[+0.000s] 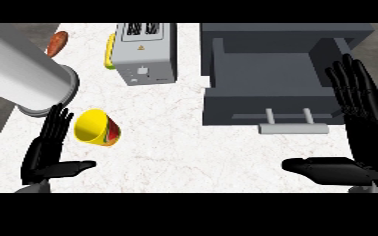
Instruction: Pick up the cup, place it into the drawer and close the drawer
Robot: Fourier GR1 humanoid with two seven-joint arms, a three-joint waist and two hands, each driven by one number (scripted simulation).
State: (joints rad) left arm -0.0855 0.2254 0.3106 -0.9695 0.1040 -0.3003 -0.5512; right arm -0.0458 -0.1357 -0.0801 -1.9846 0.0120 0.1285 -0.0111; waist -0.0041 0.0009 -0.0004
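Far left, a grey cylinder stood in the upper corner. Below it the left hand [46,152] sat spread wide, fingers straight up, thumb out to the side, holding nothing.

Just right of those fingers stood the cup [96,128]: yellow, upright, mouth up, a red-green patch on its wall. It looked to be touching or nearly touching the fingertips; can't tell which from this angle.

Up the counter [184,150] a reddish item [57,42] showed at the top edge, prob. food but too cut off to say. Next came a toaster [144,54] w/ a yellow thing [110,50] tucked along its left side.

Right of centre, the drawer [269,80] stood pulled open, handle [293,126] facing the robot. Right hand [353,125] at the far right: also wide, fingers straight up, thumb across, holding nothing, beside the drawer's right wall.

Step in hand, as I judge it: the pick-up. To do it well, the left hand should wrap the cup's wall from the side, thumb opposite fingers, since an upright cup may tip over if poked at the rim. Then lift before crossing toward the drawer, to get over its front wall.

Count: 1 cup, 1 drawer, 1 toaster, 2 hands, 1 handle w/ 2 posts.
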